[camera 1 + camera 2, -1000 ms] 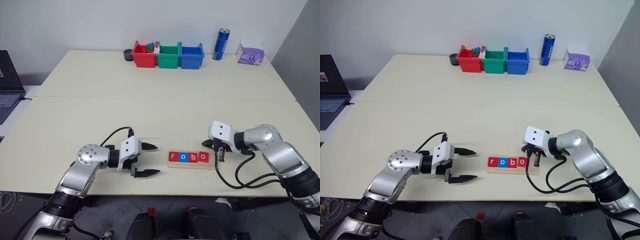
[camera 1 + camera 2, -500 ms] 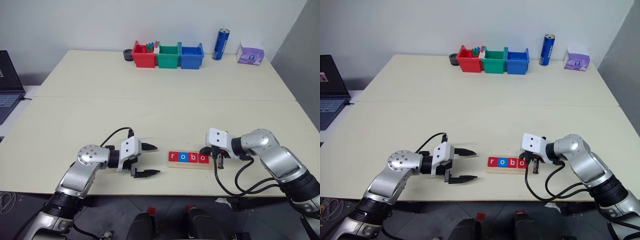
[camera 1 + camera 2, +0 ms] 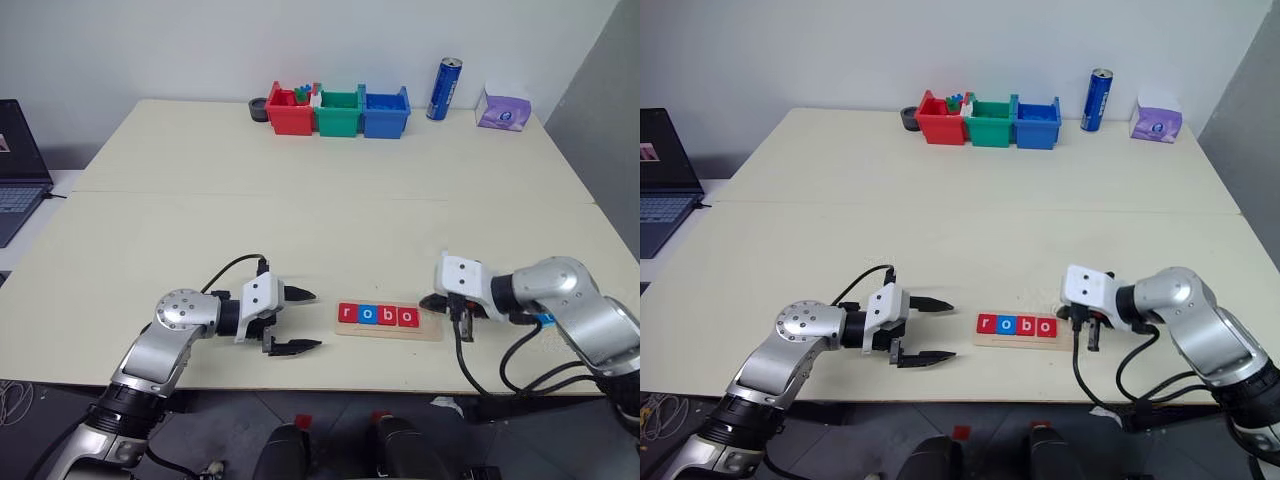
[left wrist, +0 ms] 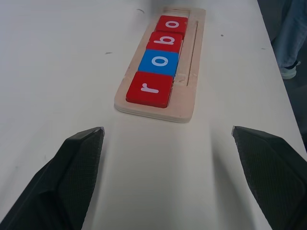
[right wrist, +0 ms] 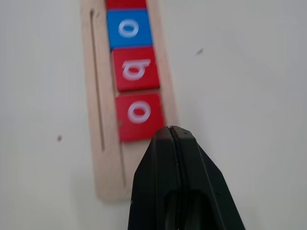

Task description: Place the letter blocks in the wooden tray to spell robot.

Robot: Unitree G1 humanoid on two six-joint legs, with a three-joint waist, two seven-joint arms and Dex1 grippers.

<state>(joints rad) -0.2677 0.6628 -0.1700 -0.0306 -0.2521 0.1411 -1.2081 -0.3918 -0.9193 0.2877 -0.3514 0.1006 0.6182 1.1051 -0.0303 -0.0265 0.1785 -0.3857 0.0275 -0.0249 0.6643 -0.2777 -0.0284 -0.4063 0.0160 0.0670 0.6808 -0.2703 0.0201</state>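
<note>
Lying near the front edge of the tabletop (image 3: 300,220): wooden tray (image 3: 388,327), holding four letter blocks (image 3: 377,315) in a row, red r, blue o, red b, red o; the tray's right end slot is bare. Left pincer (image 3: 297,320), just left of the tray, fingers spread wide, holding nothing. Right pincer (image 3: 455,318), beside the tray's right end, fingers pressed together, gripping nothing. Blue item (image 3: 545,319), partly hidden behind the right arm; cannot tell what it is. Far edge: red, green and blue bins (image 3: 336,111), blue can (image 3: 442,88), tissue pack (image 3: 501,109). Laptop (image 3: 18,165) at far left.
</note>
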